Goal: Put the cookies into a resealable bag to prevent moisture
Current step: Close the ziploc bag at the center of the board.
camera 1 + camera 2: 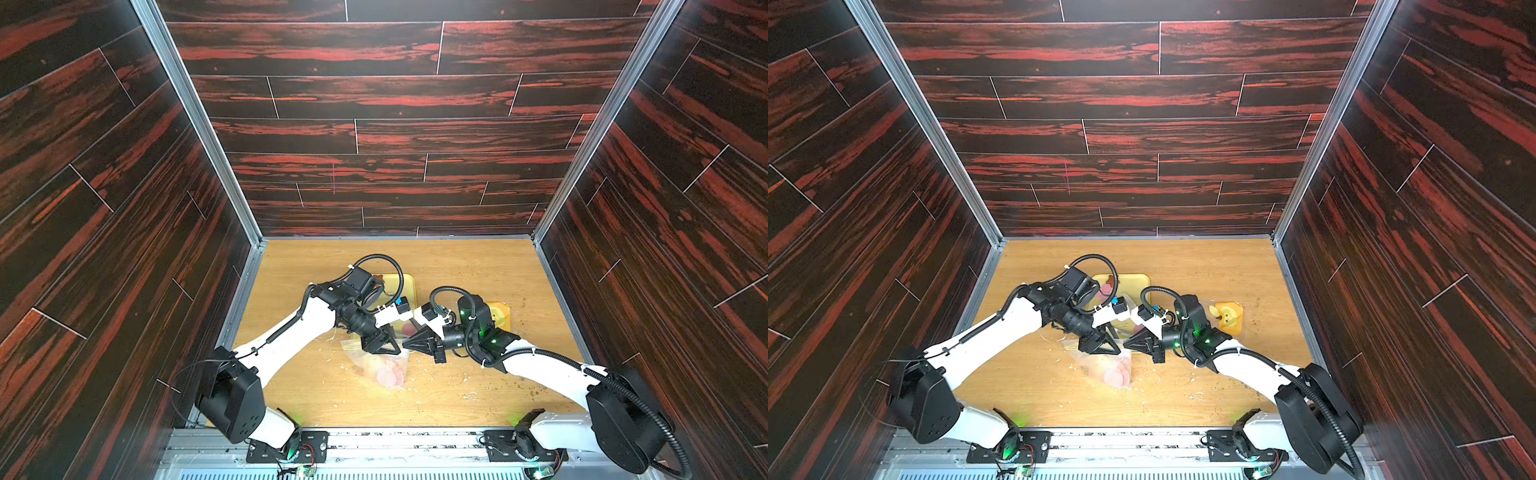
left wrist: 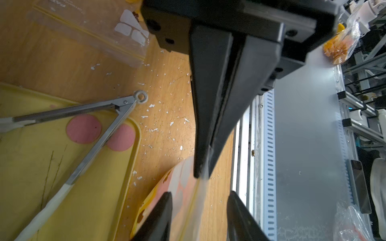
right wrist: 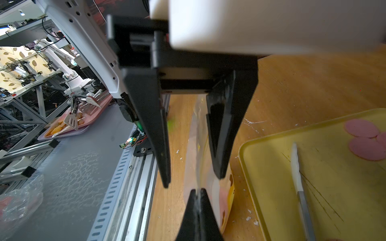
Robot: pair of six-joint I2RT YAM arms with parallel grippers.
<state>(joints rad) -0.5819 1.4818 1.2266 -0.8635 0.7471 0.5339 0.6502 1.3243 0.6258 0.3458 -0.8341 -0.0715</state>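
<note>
Centrally on the pale wood-grain table (image 1: 457, 266), a clear, crinkly plastic resealable bag (image 1: 384, 365) with a yellow zip strip and a yellow cartoon print is pinched at its top edge by the right claw (image 3: 198, 193). That claw's black tapered jaws are pressed flat together on the film. The left claw (image 2: 199, 193) straddles the same edge with its jaws standing well apart, clamped on nothing.

Several flat, round, matte pink cookies (image 1: 391, 375) lie heaped inside the bag, whose body sags toward the near side of the table. More pink cookies (image 2: 83, 129) rest in a corner of the smooth yellow plastic tray (image 2: 94, 208), which has rounded corners and a raised rim and sits just beyond the bag. Thin metal tongs (image 2: 98, 146) with white tips and a ring at the hinge lie across them.

To the right lies another clear bag (image 1: 500, 316) printed with a yellow cartoon animal. White flakes (image 2: 152, 105) litter the table. In the left wrist view a third flat clear bag (image 2: 83, 27) carries white label patches and faint lettering, too small to read.
</note>
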